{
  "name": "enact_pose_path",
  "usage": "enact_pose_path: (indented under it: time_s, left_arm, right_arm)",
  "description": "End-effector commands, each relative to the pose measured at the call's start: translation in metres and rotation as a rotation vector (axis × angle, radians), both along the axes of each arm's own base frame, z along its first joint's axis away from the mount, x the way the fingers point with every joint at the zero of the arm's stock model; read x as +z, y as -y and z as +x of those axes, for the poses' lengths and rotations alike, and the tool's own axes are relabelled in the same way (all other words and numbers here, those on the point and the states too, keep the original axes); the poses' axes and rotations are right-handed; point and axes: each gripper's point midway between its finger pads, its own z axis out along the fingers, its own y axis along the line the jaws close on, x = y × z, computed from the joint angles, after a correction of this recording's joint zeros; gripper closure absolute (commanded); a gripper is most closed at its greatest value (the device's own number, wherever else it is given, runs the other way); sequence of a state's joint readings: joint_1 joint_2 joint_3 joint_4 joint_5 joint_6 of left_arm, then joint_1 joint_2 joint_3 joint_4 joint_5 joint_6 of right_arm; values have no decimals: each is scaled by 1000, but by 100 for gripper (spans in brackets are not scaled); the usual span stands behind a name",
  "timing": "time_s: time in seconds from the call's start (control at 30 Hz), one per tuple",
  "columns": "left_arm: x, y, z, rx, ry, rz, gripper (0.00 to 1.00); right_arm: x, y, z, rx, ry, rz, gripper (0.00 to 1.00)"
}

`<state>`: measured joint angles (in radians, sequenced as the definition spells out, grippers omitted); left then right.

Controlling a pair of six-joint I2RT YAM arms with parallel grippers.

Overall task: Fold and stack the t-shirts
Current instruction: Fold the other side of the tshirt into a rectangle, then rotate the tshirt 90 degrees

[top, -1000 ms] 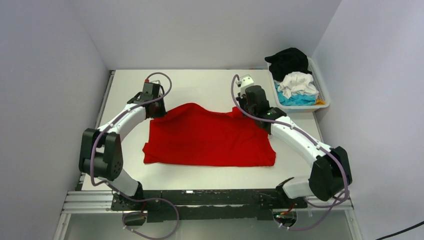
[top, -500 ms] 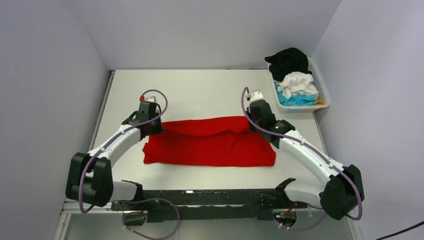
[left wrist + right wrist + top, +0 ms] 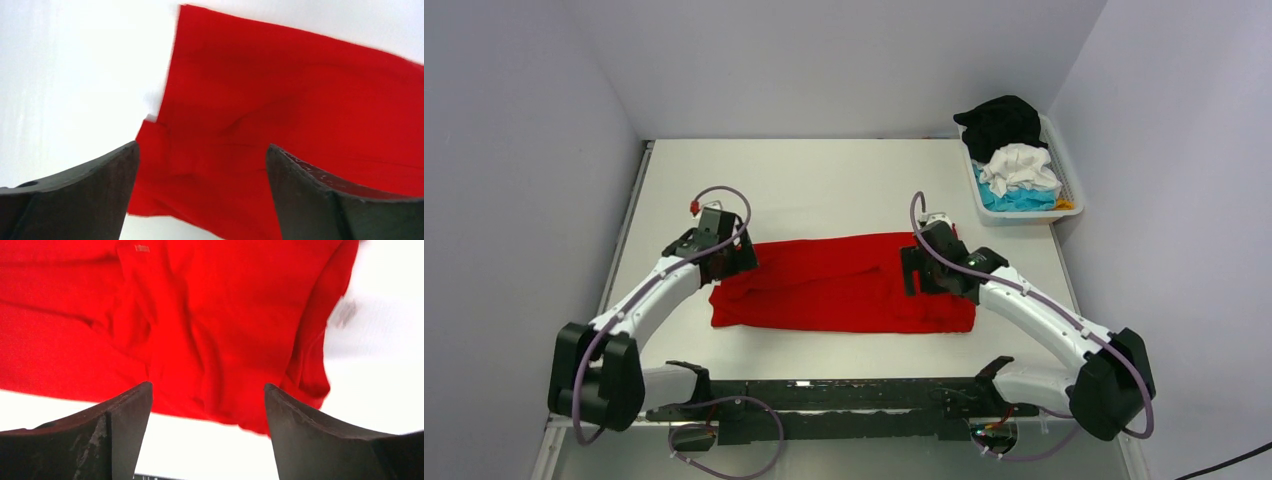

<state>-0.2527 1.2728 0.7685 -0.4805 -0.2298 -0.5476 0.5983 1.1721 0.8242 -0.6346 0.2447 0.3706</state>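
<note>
A bright red t-shirt lies folded over itself into a wide band in the middle of the table. Over its left end hangs my left gripper, open, with red cloth lying loose below and between the dark fingers. My right gripper is open above the shirt's right end; its wrist view shows rumpled red cloth below the spread fingers and nothing held. More t-shirts, black, white and turquoise, are heaped in the basket.
A white slatted basket stands at the back right corner of the white table. Walls close in on the left, the back and the right. A black rail runs along the near edge by the arm bases.
Both grippers carried the shirt's far edge toward the near edge, folding it over, then opened and let the cloth go. The shirt is now a narrower band.
</note>
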Motion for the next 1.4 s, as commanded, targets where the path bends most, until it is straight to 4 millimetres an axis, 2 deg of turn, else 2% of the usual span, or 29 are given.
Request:
enact_pose_path:
  time_s: [0.0,0.03,0.13,0.2,0.27,0.37,0.47,0.63,0.73,0.83,0.93,0.97,1.0,1.07,1.1,1.17,1.23,1.33,1.37]
  left_arm:
    - [54,-19,-1,109,117,40,1]
    - [64,-14,2,94,144,18,1]
    - [94,12,20,-15,264,-87,1]
    - [103,36,33,-119,322,-166,1]
    - [105,66,42,-234,331,-267,1]
    - [86,110,51,-397,265,-408,0]
    - [48,128,55,-444,148,-437,1]
    - [-10,123,50,-411,-8,-399,1]
    - [-34,119,41,-381,-64,-393,1]
    - [-50,122,27,-375,-112,-432,1]
    - [-59,129,14,-372,-139,-472,1]
    - [-58,135,13,-378,-139,-498,1]
    - [-55,146,11,-396,-142,-532,1]
    - [-43,172,11,-449,-117,-585,1]
    - [-37,185,12,-468,-111,-604,1]
    - [-24,211,15,-512,-90,-640,0]
    - [-13,237,13,-565,-79,-675,1]
    - [-10,268,4,-624,-92,-719,1]
    - [-9,281,-3,-654,-110,-738,1]
  right_arm:
    - [17,11,-34,-135,-59,76,5]
    - [23,12,-30,-145,-15,94,1]
    - [43,-1,-15,-105,105,188,0]
    - [48,-12,-2,-108,151,245,0]
    - [44,-20,8,-158,143,280,0]
    - [13,-24,9,-284,21,292,0]
    - [-29,-18,0,-388,-133,295,0]
    - [-93,-10,-27,-488,-329,383,0]
    - [-111,-3,-17,-530,-359,394,0]
    - [-108,-2,26,-528,-302,395,0]
    - [-103,7,91,-546,-217,367,0]
    - [-102,10,114,-558,-202,369,0]
    - [-110,12,135,-571,-208,370,0]
    - [-111,10,182,-570,-183,395,0]
    - [-116,4,200,-554,-201,415,0]
    - [-103,-8,255,-502,-149,459,0]
    - [-103,-22,290,-437,-134,486,0]
    - [-99,-53,334,-307,-107,552,0]
    - [-106,-63,346,-268,-99,572,0]
